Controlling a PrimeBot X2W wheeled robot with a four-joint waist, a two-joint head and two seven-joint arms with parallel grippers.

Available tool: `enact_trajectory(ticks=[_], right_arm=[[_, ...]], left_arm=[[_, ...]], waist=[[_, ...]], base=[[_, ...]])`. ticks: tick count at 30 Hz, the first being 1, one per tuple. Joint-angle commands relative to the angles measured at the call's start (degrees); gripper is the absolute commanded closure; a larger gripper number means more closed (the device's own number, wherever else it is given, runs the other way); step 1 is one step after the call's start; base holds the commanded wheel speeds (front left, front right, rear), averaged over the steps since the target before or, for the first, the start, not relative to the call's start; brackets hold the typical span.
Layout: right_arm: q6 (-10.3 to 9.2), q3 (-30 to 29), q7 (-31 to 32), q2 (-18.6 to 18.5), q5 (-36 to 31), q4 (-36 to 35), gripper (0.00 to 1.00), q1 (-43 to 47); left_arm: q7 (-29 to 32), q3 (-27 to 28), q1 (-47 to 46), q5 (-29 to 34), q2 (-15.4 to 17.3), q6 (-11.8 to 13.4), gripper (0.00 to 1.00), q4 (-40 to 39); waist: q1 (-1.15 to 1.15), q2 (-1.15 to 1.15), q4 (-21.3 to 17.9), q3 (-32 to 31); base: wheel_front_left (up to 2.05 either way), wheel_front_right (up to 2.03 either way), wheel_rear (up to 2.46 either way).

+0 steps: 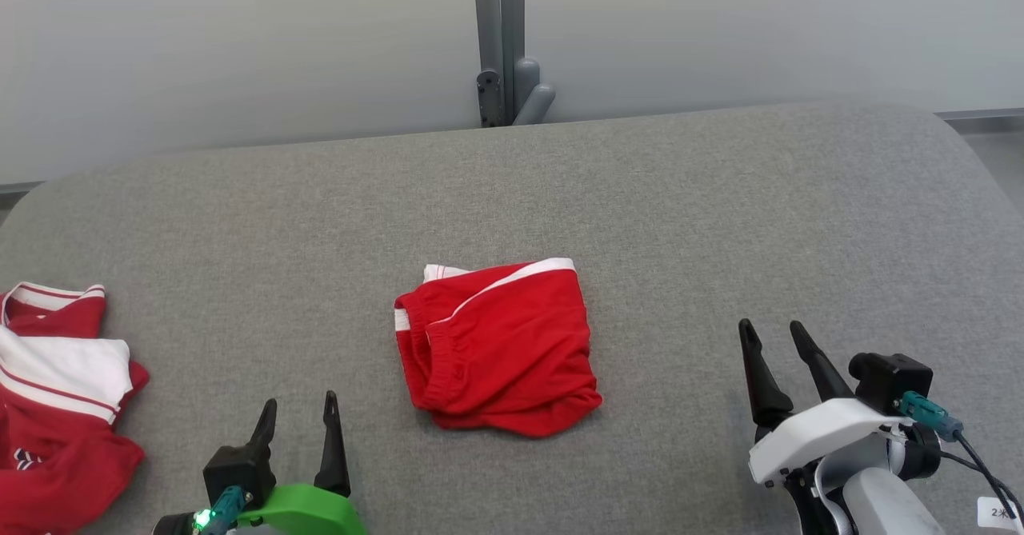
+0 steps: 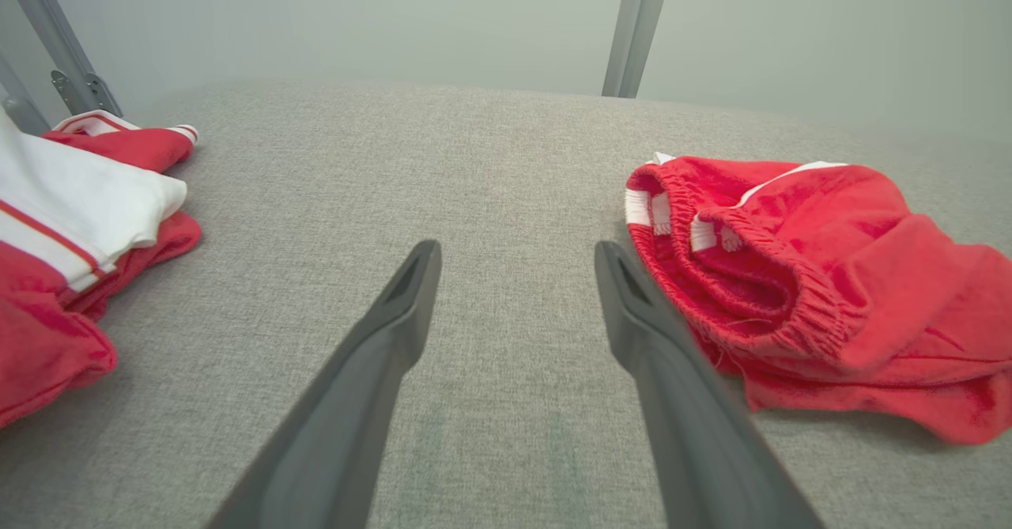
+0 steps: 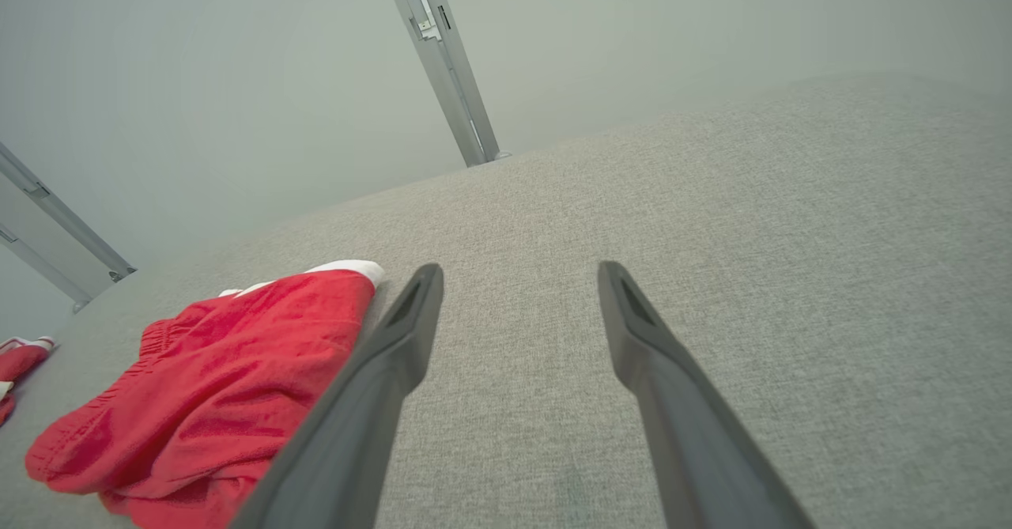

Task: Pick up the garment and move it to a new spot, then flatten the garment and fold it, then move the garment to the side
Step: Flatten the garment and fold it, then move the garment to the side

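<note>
Near the front edge of the grey cloth-covered table [image 1: 720, 199], toward its left corner, the left gripper [image 1: 298, 404] sits low over the cloth with its two dark fingers spread apart and nothing between them. The right gripper [image 1: 773, 329] is near the front right, its fingers likewise parted and empty.

Between the two, about midway across the table and somewhat nearer the front edge than the back, lies the garment [image 1: 500, 343]: red shorts with white side stripes, gathered into a rough square. Its elastic waistband [image 2: 759, 276] faces the table's left edge. In the left wrist view the waistband lies just beside that gripper's inner finger, though from that angle I cannot tell whether they touch. A pile of red and white clothes [image 1: 56, 391] rests at the left edge, well apart from the shorts.

The shorts look light, soft and limp, so they should sag and come open if lifted by a single layer. They are not fragile, and the woven table cover will probably drag on them rather than let them slide. The puckered waistband is the thickest ridge and likely the surest place to pinch. To keep the layers together, I would take hold at opposite edges with both grippers, biting through the whole stack.
</note>
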Motion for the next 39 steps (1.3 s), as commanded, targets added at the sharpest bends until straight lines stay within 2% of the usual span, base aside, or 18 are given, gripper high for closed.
enact_trajectory(ticks=[1,12,24,31,35,39], right_arm=[[0.00,-0.35,-0.15,0.31,-0.90,-0.51,0.00,1.35],[0.00,-2.10,-0.15,1.57,-8.44,-3.10,0.00,4.27],[0.00,-2.88,-0.15,2.41,-10.84,-4.37,0.00,5.42],[0.00,0.02,-0.15,2.44,-12.01,-3.78,0.00,2.87],[0.00,4.63,-0.15,2.67,-9.40,-2.48,0.00,-1.71],[0.00,8.89,-0.16,2.66,-8.60,1.88,0.00,-6.70]], left_arm=[[-0.01,0.14,1.46,0.38,0.21,-0.26,0.00,0.18],[-0.01,2.09,4.15,1.98,0.20,-0.78,0.00,-1.15],[-0.01,2.29,4.60,2.77,0.21,-1.18,0.00,-4.24],[-0.01,-0.72,2.89,1.35,0.23,-0.21,0.00,-3.49],[-0.01,-3.37,0.42,1.13,0.22,-0.02,0.00,-3.23],[-0.01,-5.46,-1.48,0.92,0.22,0.37,0.00,-3.15]], waist=[[0.00,0.00,-0.50,-1.13],[0.00,0.00,-1.40,-3.88],[0.00,0.00,-0.63,-2.36],[0.00,0.00,2.31,1.44],[0.00,0.00,5.63,5.72],[0.00,0.00,8.52,8.11]], base=[[0.00,0.00,0.00],[0.00,0.00,0.00],[0.00,0.00,0.00],[0.00,0.00,0.00],[0.00,0.00,0.00],[0.00,0.00,0.00]])
